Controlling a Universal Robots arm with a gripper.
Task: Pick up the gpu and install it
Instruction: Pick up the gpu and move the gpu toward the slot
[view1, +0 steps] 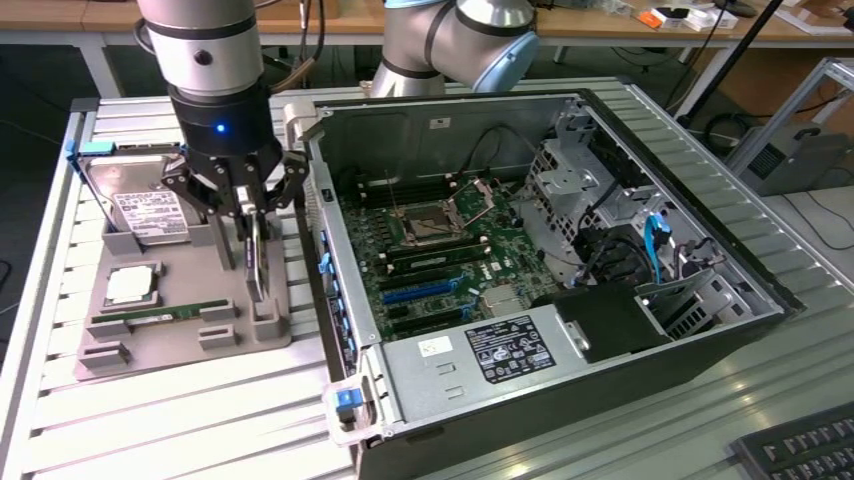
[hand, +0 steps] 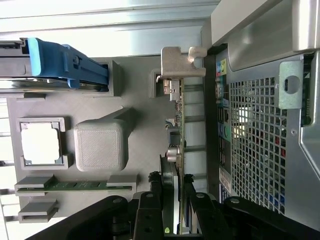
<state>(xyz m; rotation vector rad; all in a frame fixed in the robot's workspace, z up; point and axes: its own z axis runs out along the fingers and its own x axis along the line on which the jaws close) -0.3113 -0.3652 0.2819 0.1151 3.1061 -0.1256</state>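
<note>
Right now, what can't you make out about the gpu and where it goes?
gpu faces: wrist view, the card is edge-on; one end is covered by the gripper.
gpu bottom edge: exterior view, contacts too small.
Blue slots in the case: exterior view, contacts too small.

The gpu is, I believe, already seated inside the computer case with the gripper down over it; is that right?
Not quite: the gpu hangs in the gripper above the gray holder, outside the computer case, as the exterior view shows.
</note>
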